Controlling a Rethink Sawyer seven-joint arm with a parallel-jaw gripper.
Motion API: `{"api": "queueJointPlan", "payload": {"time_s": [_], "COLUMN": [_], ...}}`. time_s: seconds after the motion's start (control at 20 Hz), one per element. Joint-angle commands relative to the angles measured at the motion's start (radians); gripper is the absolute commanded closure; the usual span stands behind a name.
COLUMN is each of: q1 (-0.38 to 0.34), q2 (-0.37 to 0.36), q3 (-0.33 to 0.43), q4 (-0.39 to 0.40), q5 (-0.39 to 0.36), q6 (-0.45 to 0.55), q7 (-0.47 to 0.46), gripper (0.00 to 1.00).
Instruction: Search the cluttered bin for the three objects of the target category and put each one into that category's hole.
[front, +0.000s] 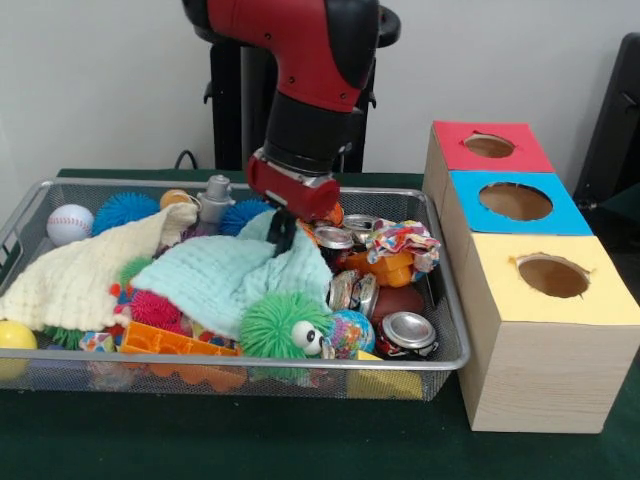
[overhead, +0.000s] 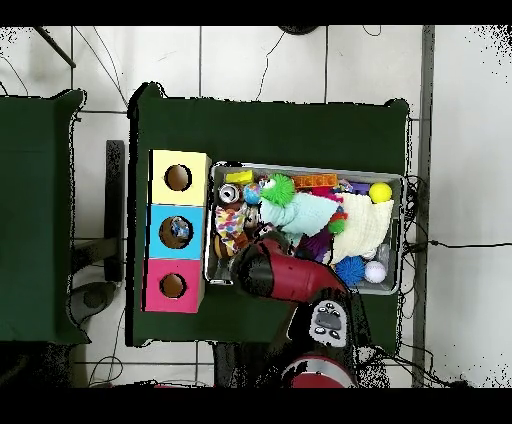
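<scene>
Two dark fingers (front: 281, 232) of the gripper (front: 281, 240) pinch the mint cloth (front: 235, 275); it still lies in the bin, with crushed cans (front: 350, 290) beside them.

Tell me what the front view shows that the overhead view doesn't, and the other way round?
The front view shows more clearly the claw, lowered onto the mint cloth, plus the crushed cans near the boxes. Only the overhead view shows something lying inside the blue box's hole, and the white tiled floor around the table. Both show the wire bin, the green fuzzy toy, the baseball and the three coloured boxes.
</scene>
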Motion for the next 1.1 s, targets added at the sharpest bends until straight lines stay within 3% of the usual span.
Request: {"api": "queueJointPlan", "payload": {"time_s": [0.05, 0.6, 0.95, 1.1], "q1": [0.053, 0.115, 0.183, 0.218], "q2": [-0.013, -0.034, -0.088, -0.078], "q3": [0.146, 0.183, 0.176, 0.156], "q4": [0.122, 0.193, 0.237, 0.229], "q5": [0.119, 0.264, 0.365, 0.401], "q6": [0.092, 0.084, 0.134, 0.116], "q7": [0.231, 0.248, 0.264, 0.256], "gripper": [1.0, 1.0, 1.0, 1.0]}}
